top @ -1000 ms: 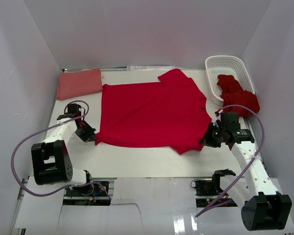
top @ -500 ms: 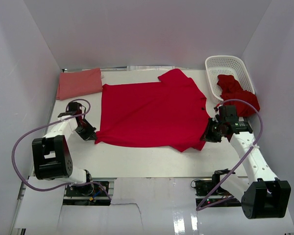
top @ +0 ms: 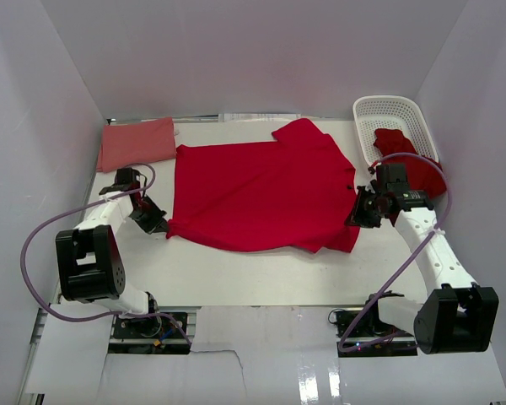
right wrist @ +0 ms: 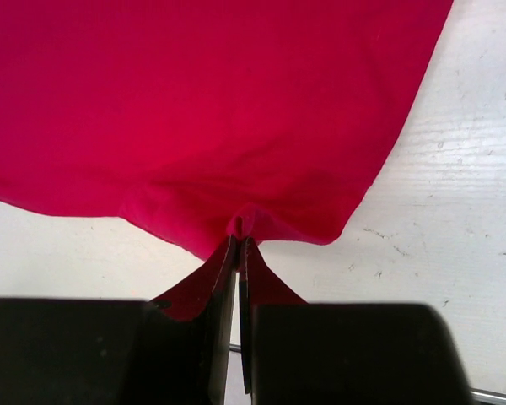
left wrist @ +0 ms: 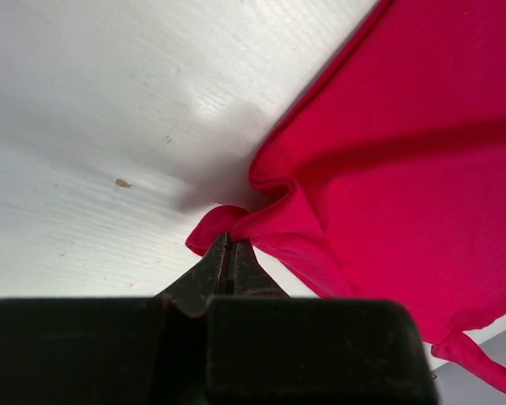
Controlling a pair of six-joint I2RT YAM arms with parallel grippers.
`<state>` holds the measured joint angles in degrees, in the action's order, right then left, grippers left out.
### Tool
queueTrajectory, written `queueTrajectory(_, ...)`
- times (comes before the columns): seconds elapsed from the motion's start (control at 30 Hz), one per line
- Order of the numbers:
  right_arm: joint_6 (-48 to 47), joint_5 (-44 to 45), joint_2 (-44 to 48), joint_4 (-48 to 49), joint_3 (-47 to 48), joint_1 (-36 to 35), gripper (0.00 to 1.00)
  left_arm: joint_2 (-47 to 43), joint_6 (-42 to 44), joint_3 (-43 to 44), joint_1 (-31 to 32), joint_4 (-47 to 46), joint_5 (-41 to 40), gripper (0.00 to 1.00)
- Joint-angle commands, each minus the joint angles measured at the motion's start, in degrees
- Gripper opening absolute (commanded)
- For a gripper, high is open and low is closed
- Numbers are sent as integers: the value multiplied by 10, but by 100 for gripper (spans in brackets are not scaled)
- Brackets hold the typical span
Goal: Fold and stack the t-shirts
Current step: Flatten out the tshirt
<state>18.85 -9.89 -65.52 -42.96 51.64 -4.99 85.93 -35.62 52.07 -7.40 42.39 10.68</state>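
A crimson t-shirt (top: 261, 192) lies spread flat across the middle of the table. My left gripper (top: 160, 224) is shut on its near-left hem corner (left wrist: 228, 221), lifting a small fold. My right gripper (top: 355, 216) is shut on the near-right hem (right wrist: 244, 221), which bunches at the fingertips. A folded salmon-pink t-shirt (top: 136, 142) lies at the far left. Another crimson t-shirt (top: 409, 163) hangs crumpled over the rim of the white basket (top: 388, 114).
The white lattice basket stands at the far right corner. White walls close in the table on the left, back and right. Purple cables loop from both arms. Bare white tabletop (top: 253, 274) runs along the near edge.
Both grippers have moved away from the near edge, carrying the shirt's near hem with them. The hem now sits farther back and its near-right corner has pulled in.
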Motion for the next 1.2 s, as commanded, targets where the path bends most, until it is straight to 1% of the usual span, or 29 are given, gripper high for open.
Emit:
queueTrajectory(0.0, -9, 18, -13, 22, 54, -1, 8, 2, -3, 30, -3, -12, 27, 0)
queueTrajectory(0.2, -7, 18, -32, 18, 82, -2, 8, 9, -3, 33, -3, -14, 58, 0)
queueTrajectory(0.37, -9, 12, -24, 12, 61, -2, 8, -22, 7, 4, -3, -4, 74, 0)
queueTrajectory(0.5, -7, -10, -7, 2, 37, -2, 8, -41, 16, -14, -4, 16, 78, 0)
queueTrajectory(0.67, -11, 0, 11, -13, 27, -2, 8, -63, 31, -43, -3, 29, 85, 0)
queueTrajectory(0.7, -12, -1, 14, -14, 26, -2, 8, -70, 32, -51, -2, 32, 86, 3)
queueTrajectory(0.73, -12, -2, 16, -14, 26, -2, 8, -74, 34, -55, -3, 37, 92, 11)
queueTrajectory(0.77, -12, -3, 17, -14, 25, -1, 8, -77, 34, -58, -3, 40, 93, 25)
queueTrajectory(0.8, -12, -7, 18, -13, 23, -2, 8, -81, 35, -61, -3, 43, 94, 32)
queueTrajectory(0.83, -12, -7, 18, -12, 22, -2, 8, -90, 37, -60, -3, 51, 93, 45)
queueTrajectory(0.9, -12, -13, 19, -9, 17, -1, 8, -100, 39, -53, -3, 61, 71, 58)
queueTrajectory(0.93, -12, -13, 20, -6, 12, -1, 8, -105, 42, -38, -3, 73, 58, 67)
queueTrajectory(1.03, -13, -16, 21, -3, 5, -2, 8, -108, 58, -1, -4, 96, 17, 68)
queueTrajectory(1.13, -14, -18, 23, -1, 0, -1, 8, -116, 77, 16, -3, 104, -7, 68)
queueTrajectory(1.17, -14, -18, 24, -1, 0, -2, 8, -120, 81, 18, -3, 106, -28, 68)
